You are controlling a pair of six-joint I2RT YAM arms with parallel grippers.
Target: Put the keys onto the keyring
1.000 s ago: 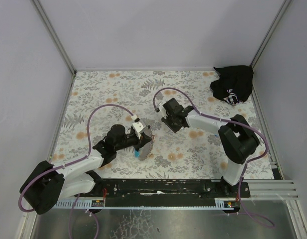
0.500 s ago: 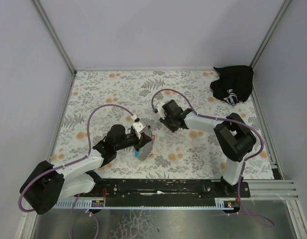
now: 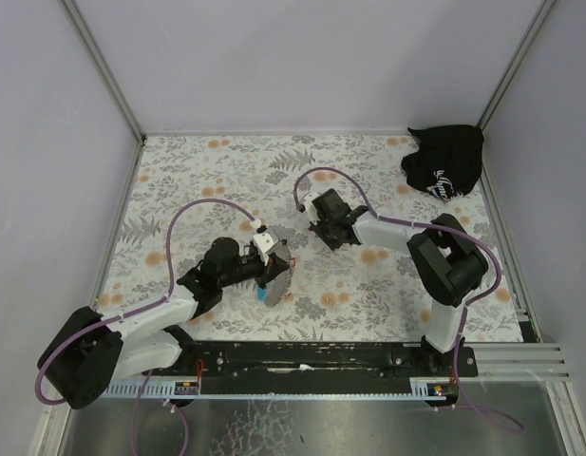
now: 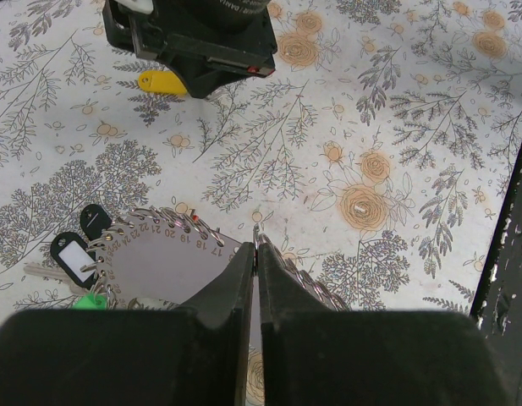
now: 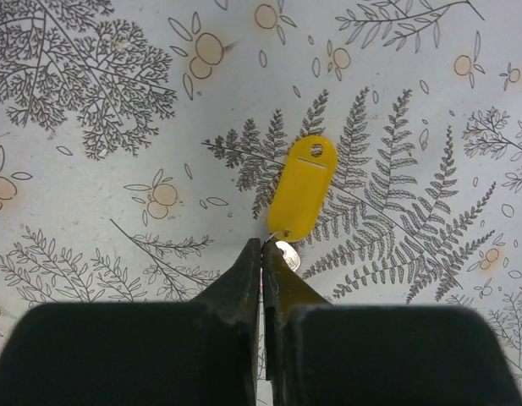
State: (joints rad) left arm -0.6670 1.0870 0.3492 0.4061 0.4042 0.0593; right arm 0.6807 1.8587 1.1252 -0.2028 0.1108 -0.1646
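Note:
My left gripper [image 4: 256, 247] is shut on the edge of the keyring [image 4: 159, 262], a grey numbered disc rimmed with metal loops, with a small green piece [image 4: 91, 300] and a black tag [image 4: 74, 254] at its left. In the top view the left gripper [image 3: 276, 269] holds it just above the table, and a blue bit [image 3: 262, 294] hangs below. My right gripper [image 5: 262, 245] is shut on the thin wire ring of the yellow key [image 5: 303, 188], whose silver key head [image 5: 288, 254] lies beside the right fingertip. The yellow key lies flat on the cloth. The blue key is not clearly seen.
A black cloth bag [image 3: 444, 161] with white print lies at the far right corner. The right gripper [image 4: 193, 42] and the yellow key [image 4: 163, 82] show just beyond the keyring in the left wrist view. Walls close in the floral table [image 3: 179, 180].
The right arm's wrist has shifted slightly over the yellow key. The left arm and the keyring have not moved.

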